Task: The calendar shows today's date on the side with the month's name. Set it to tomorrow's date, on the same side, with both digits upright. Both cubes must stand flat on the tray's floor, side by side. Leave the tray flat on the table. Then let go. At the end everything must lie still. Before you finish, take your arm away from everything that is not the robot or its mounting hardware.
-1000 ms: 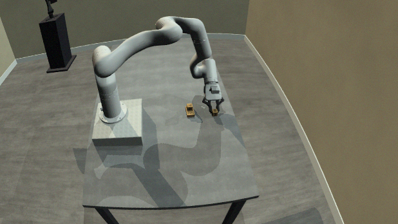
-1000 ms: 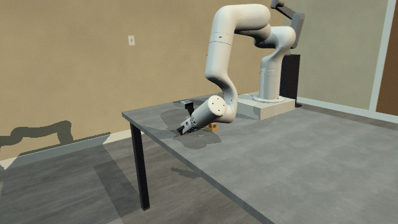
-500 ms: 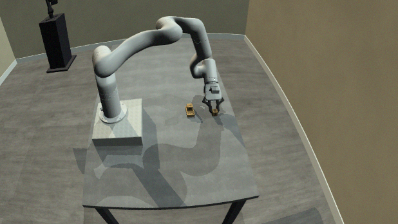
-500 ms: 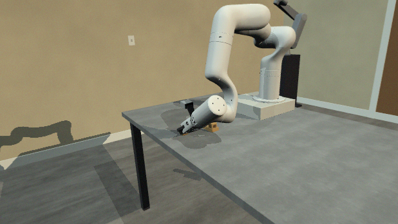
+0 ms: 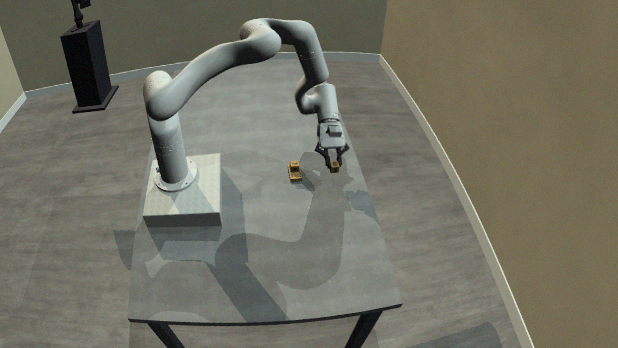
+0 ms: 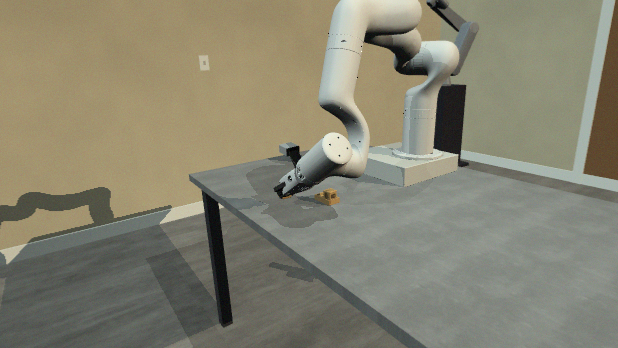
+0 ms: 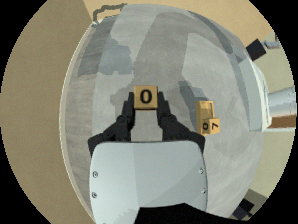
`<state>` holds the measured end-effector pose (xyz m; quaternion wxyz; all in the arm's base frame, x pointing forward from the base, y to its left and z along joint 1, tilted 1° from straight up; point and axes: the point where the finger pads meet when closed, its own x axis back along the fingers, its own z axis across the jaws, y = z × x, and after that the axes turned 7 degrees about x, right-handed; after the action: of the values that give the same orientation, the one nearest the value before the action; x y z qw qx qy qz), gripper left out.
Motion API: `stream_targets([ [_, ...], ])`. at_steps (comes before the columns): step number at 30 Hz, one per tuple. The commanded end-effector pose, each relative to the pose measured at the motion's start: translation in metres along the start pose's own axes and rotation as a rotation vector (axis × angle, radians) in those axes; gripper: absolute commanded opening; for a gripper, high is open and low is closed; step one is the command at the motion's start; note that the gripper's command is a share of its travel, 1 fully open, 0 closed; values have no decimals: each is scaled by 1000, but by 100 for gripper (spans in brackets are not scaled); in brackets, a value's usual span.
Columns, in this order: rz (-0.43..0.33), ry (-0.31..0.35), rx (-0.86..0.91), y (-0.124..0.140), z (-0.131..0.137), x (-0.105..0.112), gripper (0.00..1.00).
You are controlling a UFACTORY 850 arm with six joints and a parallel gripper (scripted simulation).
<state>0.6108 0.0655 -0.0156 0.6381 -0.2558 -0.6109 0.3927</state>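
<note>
- Nearest to your wrist camera, the gripper (image 7: 145,111) pinches a cube (image 7: 145,96) between its two dark fingers, so it is not spread and not pressed together on nothing.
- On the face of this cube that looks at the wrist camera you read a dark 0, and it stands upright in that view.
- From the exterior view you see the gripper (image 6: 283,191) tilted and low, with the cube (image 6: 287,196) lifted off the table (image 6: 450,240).
- From the top view the cube (image 5: 334,168) is out of the tray, near the table's edge on the side of the beige wall.
- Beside it, apart from the gripper, you find the tray (image 5: 295,174) lying flat on the table, a small wooden thing.
- One second cube (image 7: 206,110) stands in the tray (image 7: 210,124), at the end nearer to the wrist camera.
- The second cube shows small dark marks in the wrist view, one looks like a 7, but they are too small to read with certainty.
- Farther back, the arm (image 5: 210,60) goes up in a high arch and comes down to its base (image 5: 210,200), a pale block at the table's other side.
- Behind the table, on the floor, a black pedestal (image 5: 87,65) stands near the far wall.
</note>
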Motion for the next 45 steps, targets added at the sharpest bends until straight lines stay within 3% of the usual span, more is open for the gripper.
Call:
stream_targets([
  [1,0,-2,-2,-13,1,10,29],
  [21,-6,-2,-2,-26,2,18,29],
  [26,-118,-9,2,-26,3,16,29],
  [28,-118,-9,2,-26,3,16,29],
  [33,-250,-31,-1,-28,3,18,29],
  [39,-276,-33,0,-30,3,17,29],
  [43,-380,-37,5,-30,5,16,29],
  [45,-380,-37,5,-30,5,16,29],
])
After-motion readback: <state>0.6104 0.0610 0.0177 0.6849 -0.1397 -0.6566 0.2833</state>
